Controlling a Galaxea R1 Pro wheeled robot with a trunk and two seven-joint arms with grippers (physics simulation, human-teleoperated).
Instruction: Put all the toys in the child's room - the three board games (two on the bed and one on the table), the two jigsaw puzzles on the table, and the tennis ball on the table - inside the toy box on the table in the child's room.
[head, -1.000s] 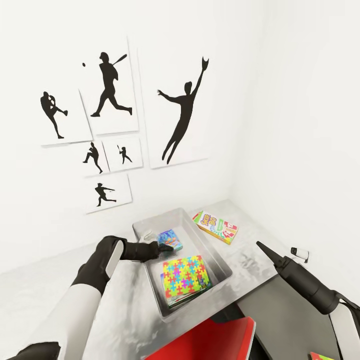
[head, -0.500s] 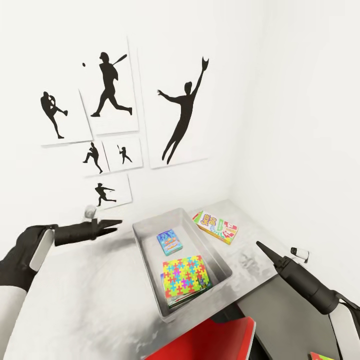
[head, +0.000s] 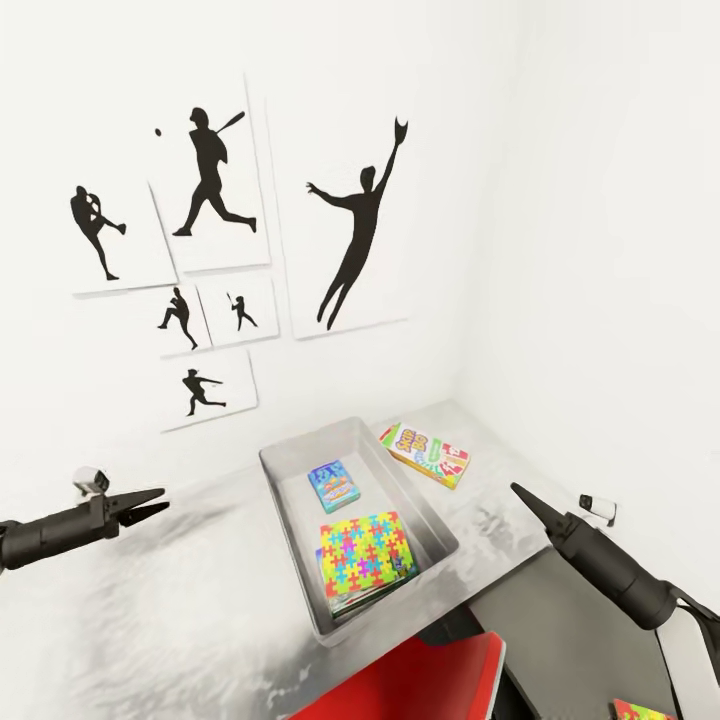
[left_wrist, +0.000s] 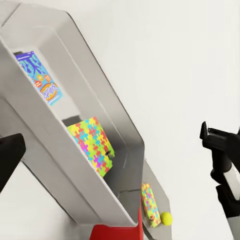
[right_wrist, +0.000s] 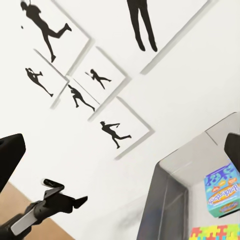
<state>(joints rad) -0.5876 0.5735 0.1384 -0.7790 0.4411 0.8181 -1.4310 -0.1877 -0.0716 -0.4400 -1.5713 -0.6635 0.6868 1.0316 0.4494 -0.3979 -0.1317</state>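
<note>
The light grey toy box (head: 283, 522) stands in the middle of the table (head: 180, 610). Inside it lie a blue board game (head: 335, 485) and a jigsaw puzzle (head: 366, 548) resting on another flat item. A green-red-yellow board game (head: 426, 453) lies on the table just beyond the box. My left gripper (head: 150, 503) hovers open and empty, well left of the box. My right gripper (head: 518, 490) hangs right of the box, its fingers (right_wrist: 10, 156) spread wide, holding nothing. In the left wrist view a second jigsaw puzzle (left_wrist: 149, 205) and the tennis ball (left_wrist: 166, 218) lie past the box's near end.
A red chair (head: 420, 680) stands against the table's front edge below the box. Black baseball-player silhouette pictures (head: 355, 230) hang on the white wall behind the table. The lower dark grey desk section (head: 580, 640) runs along the right.
My left gripper let go of the blue board game inside the box, then pulled out and swung far to the left and lower. The head camera shifted slightly.
</note>
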